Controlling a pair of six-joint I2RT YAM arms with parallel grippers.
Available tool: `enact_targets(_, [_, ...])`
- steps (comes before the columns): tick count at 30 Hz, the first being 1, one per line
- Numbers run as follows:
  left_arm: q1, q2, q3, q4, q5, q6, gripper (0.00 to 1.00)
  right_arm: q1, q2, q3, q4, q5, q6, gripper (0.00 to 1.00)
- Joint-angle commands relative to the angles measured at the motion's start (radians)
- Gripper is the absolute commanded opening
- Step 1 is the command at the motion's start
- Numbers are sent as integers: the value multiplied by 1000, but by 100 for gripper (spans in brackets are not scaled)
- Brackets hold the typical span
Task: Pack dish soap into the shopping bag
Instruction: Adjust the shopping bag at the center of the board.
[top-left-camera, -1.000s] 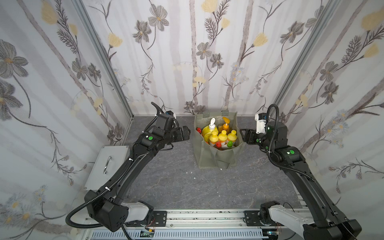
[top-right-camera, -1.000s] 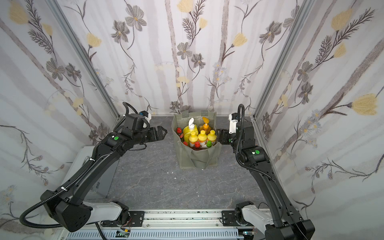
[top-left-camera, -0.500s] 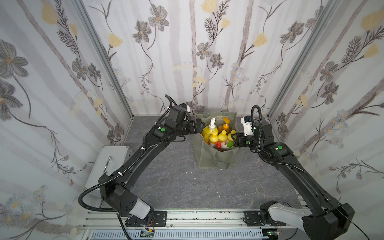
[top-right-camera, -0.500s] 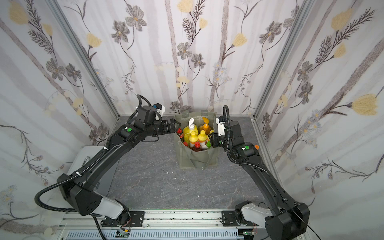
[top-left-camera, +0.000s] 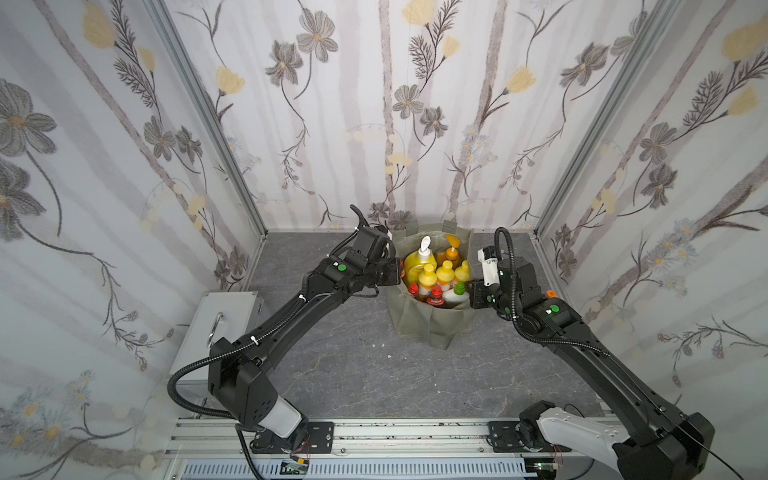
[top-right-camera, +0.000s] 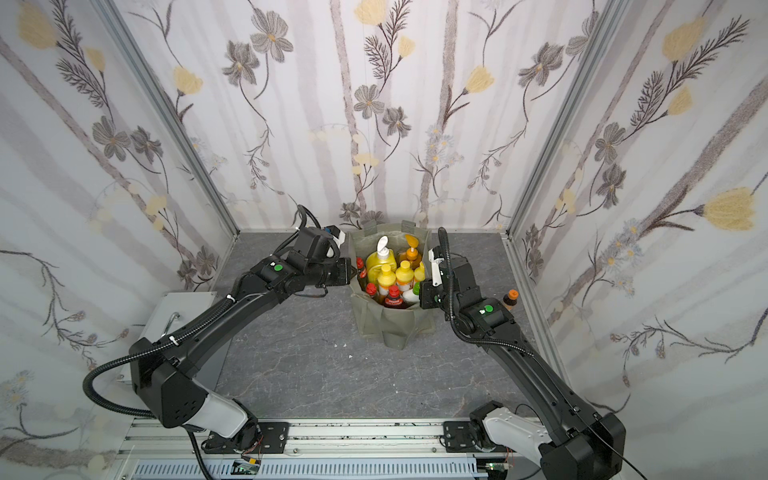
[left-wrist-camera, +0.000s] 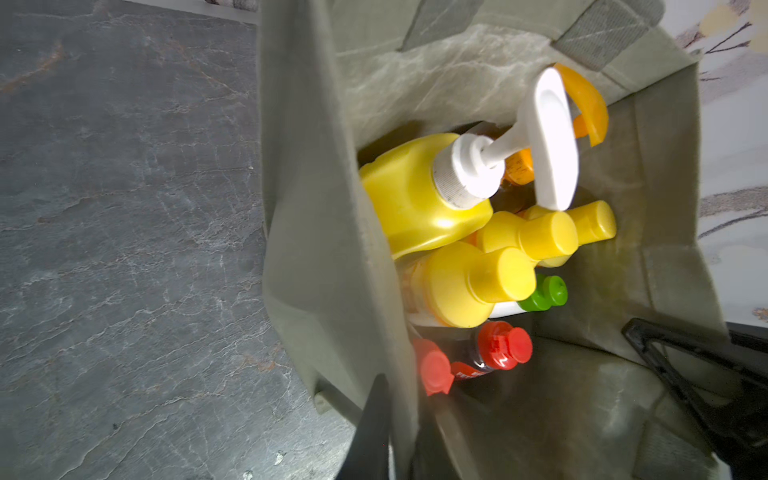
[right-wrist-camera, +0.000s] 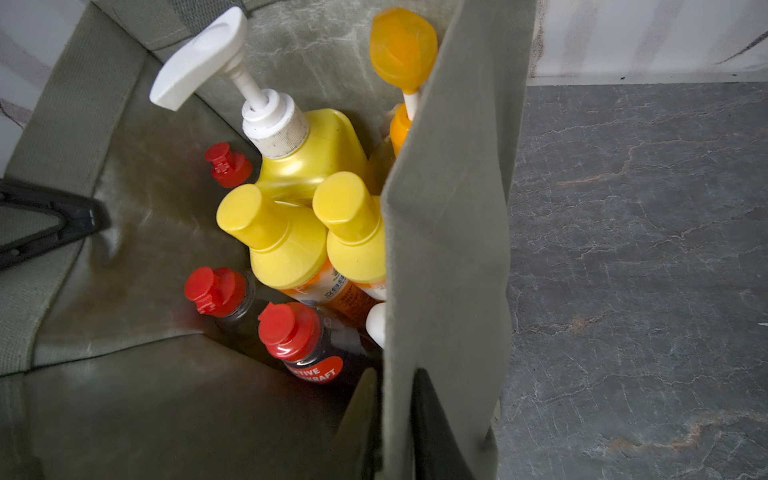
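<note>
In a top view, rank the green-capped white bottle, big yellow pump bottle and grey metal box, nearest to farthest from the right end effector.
From the right end effector, on the shopping bag's right wall:
1. green-capped white bottle, just inside that wall.
2. big yellow pump bottle, at the bag's far left.
3. grey metal box, outside the bag, far left.

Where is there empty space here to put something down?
Bare table in front of the bag, between left arm and right arm. Crowded: the bag, packed with bottles, and the left edge, where the box sits.
</note>
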Motion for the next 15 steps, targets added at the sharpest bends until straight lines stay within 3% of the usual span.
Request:
enact_targets(1, [-4, -26, -59, -9, -33, 29, 4, 11, -16, -7, -38, -35, 9, 15])
enact_targets(10, [-5, -66, -152, -9, -56, 58, 0, 21, -41, -18, -31, -22, 12, 15])
enact_targets(15, [-3, -56, -70, -21, -82, 76, 0, 21, -39, 9, -36, 4, 8, 13])
